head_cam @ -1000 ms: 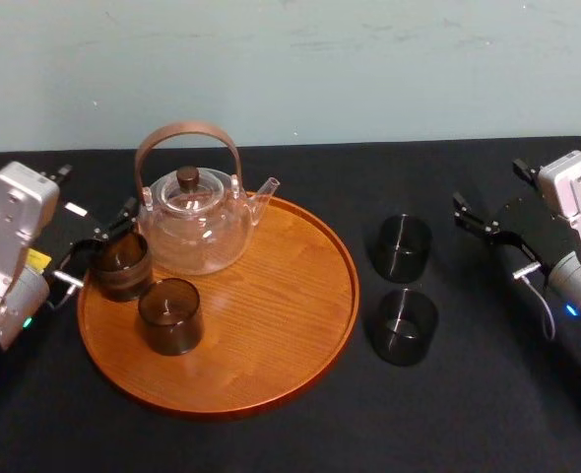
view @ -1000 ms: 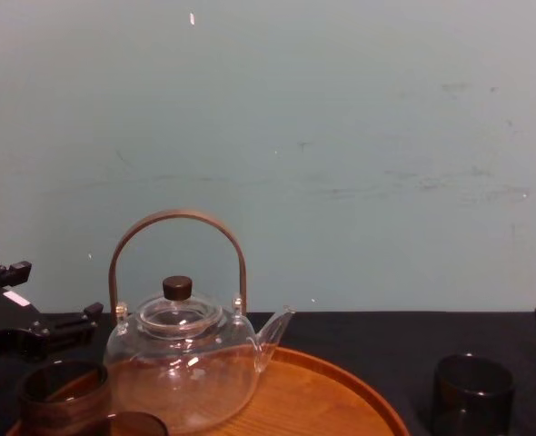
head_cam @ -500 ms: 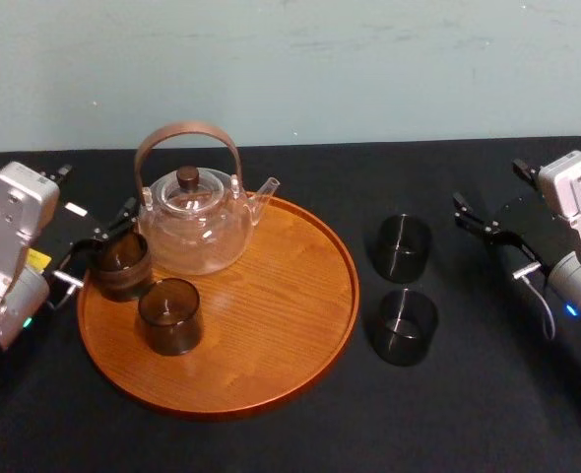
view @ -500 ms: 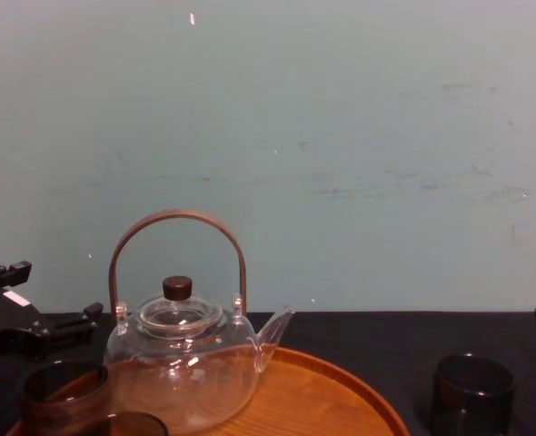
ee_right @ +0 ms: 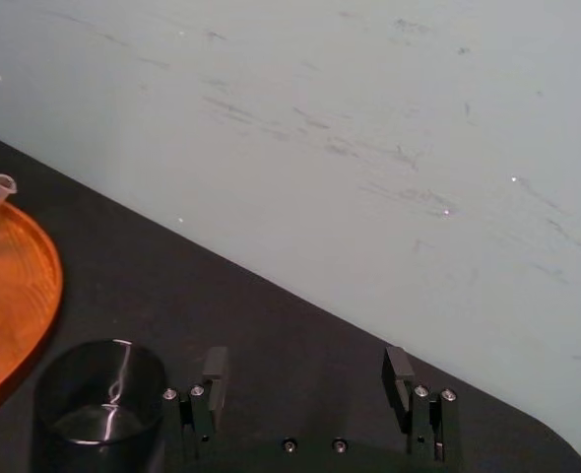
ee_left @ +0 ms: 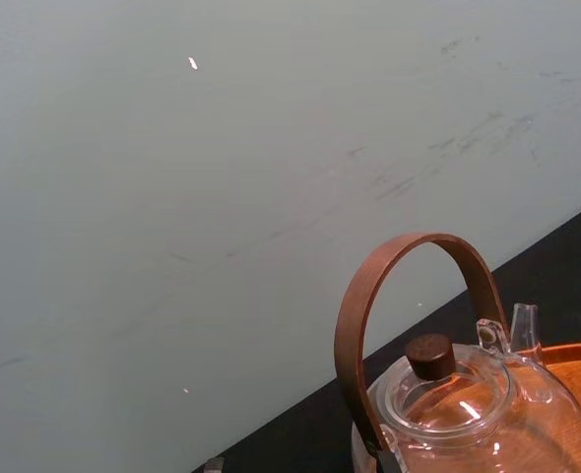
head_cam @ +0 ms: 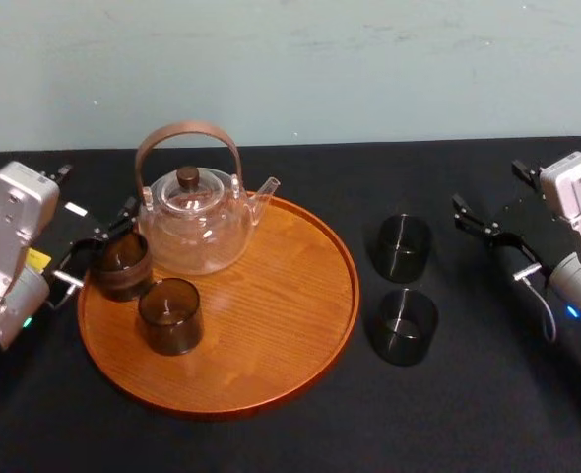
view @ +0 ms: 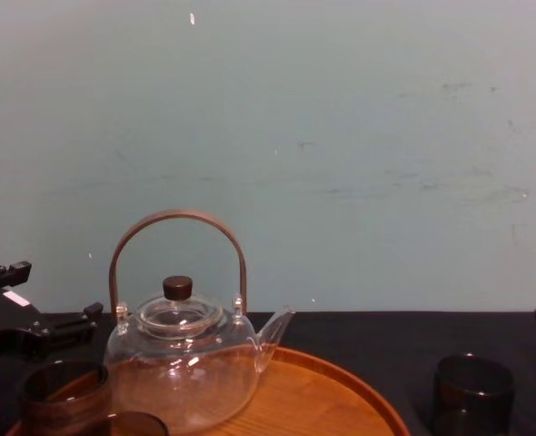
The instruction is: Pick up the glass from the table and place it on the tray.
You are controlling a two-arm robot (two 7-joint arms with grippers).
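Note:
Two dark glasses stand on the black table right of the tray: a far glass [head_cam: 402, 246] [view: 472, 391] [ee_right: 98, 399] and a near glass [head_cam: 406, 325]. The round wooden tray [head_cam: 271, 325] [view: 341, 395] carries a clear teapot [head_cam: 194, 222] [view: 182, 368] and two more dark glasses, one at its left edge [head_cam: 123, 264] [view: 64, 391] and one nearer me [head_cam: 169, 315]. My left gripper [head_cam: 99, 244] is open, its fingers spread wide with nothing between them, the left-edge glass below and beside the right-hand finger. Right of the table glasses, my right gripper [head_cam: 492, 236] [ee_right: 302, 379] hovers open with nothing between its fingers.
A pale wall [view: 341, 136] rises behind the table's far edge. The tray's right half [head_cam: 290, 286] is bare wood. Black cloth [head_cam: 448, 414] lies free in front of the table glasses and between them and the right gripper.

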